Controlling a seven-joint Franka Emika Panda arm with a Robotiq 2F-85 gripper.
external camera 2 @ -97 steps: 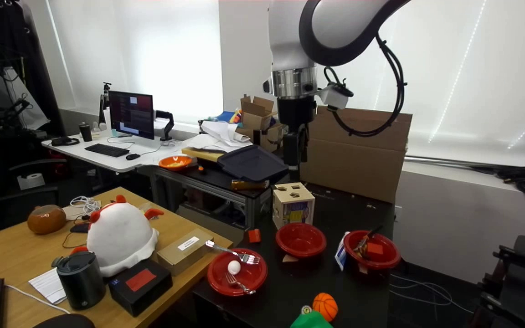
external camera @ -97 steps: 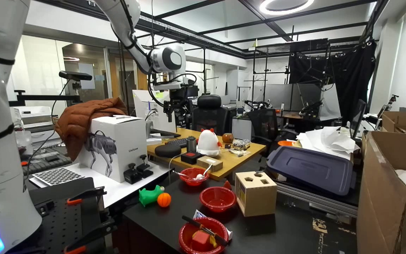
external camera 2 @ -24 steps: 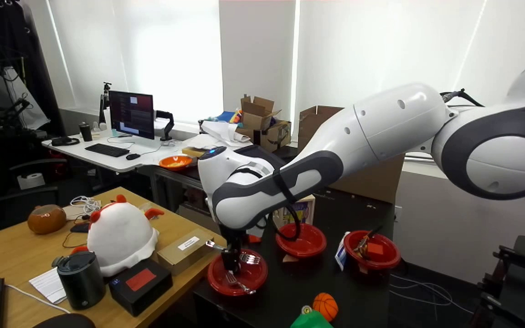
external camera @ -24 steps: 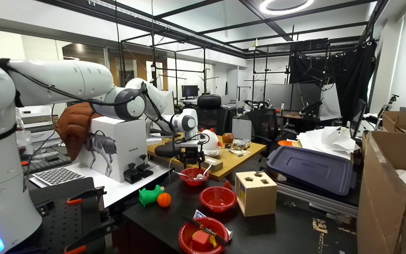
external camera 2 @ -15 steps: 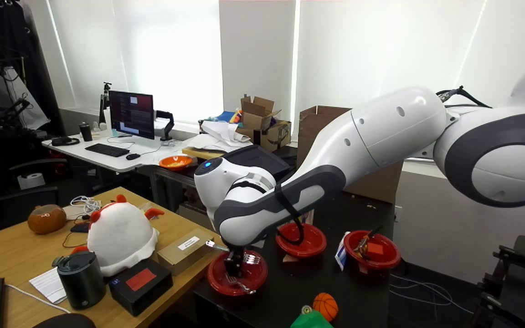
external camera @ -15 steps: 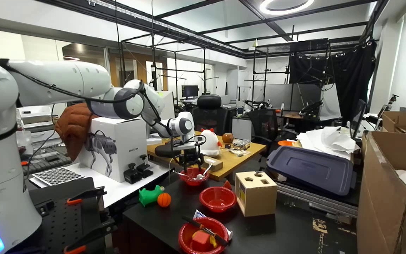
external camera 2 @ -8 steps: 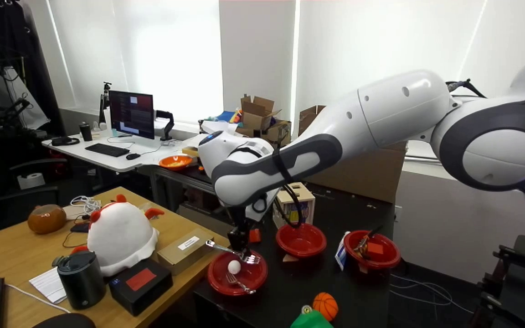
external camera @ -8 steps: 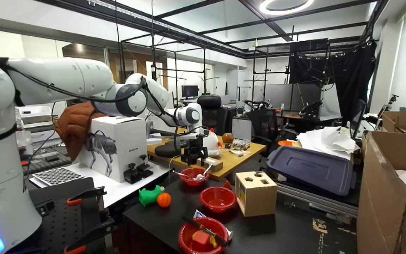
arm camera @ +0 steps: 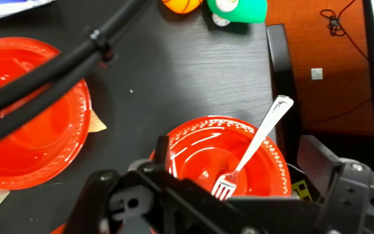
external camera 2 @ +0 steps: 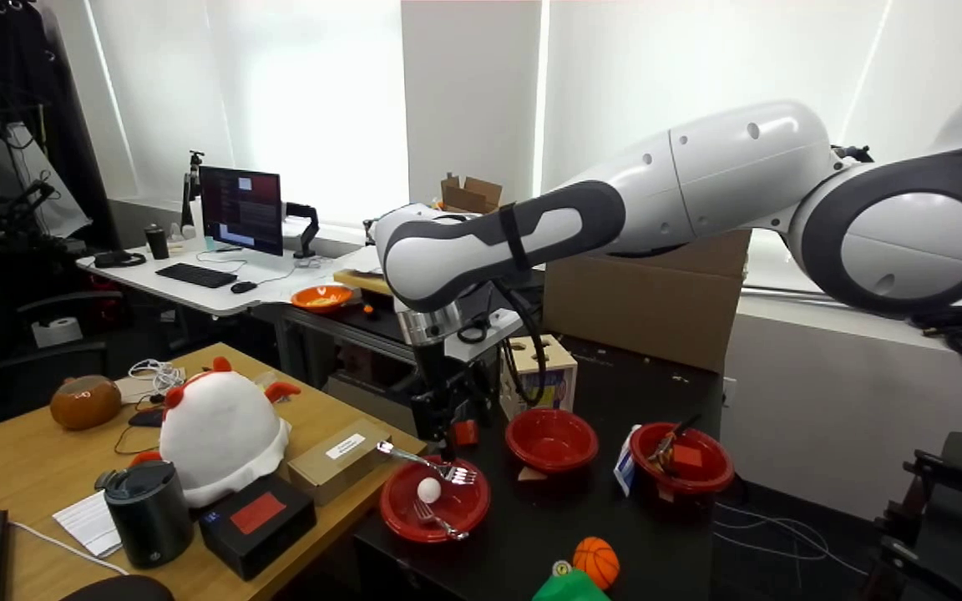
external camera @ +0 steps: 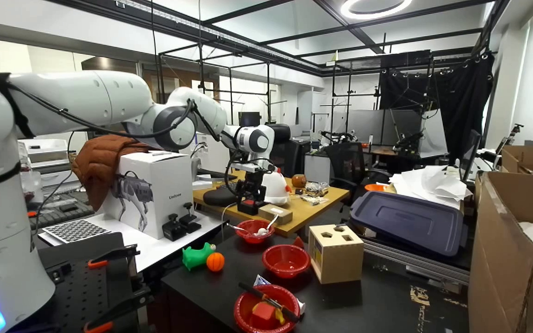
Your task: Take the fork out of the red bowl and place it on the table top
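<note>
The red bowl (external camera: 253,240) stands at the corner of the dark table top (external camera: 387,305). In an exterior view the bowl (external camera 2: 402,505) holds two silver forks and a white egg-like ball (external camera 2: 429,490). The far fork (external camera 2: 425,462) rests its handle over the rim; the near fork (external camera 2: 444,522) leans on the near rim. My gripper (external camera: 251,198) hangs above the bowl, apart from the forks. In the wrist view my gripper (arm camera: 240,151) is wide open and empty. One fork (arm camera: 258,138) shows between its fingers, tines in the bowl (arm camera: 219,139). The ball and second fork are hidden there.
A second red bowl (external camera: 286,261) and a wooden shape box (external camera: 337,254) stand beside it. A third red bowl (external camera: 243,314) holds a red block and a dark-handled tool. An orange ball (external camera: 215,262) and green toy (external camera: 196,257) sit near the table edge.
My gripper was down in the bowl about one second ago. It has risen out and now hangs above it with nothing held. The forks and ball look unmoved.
</note>
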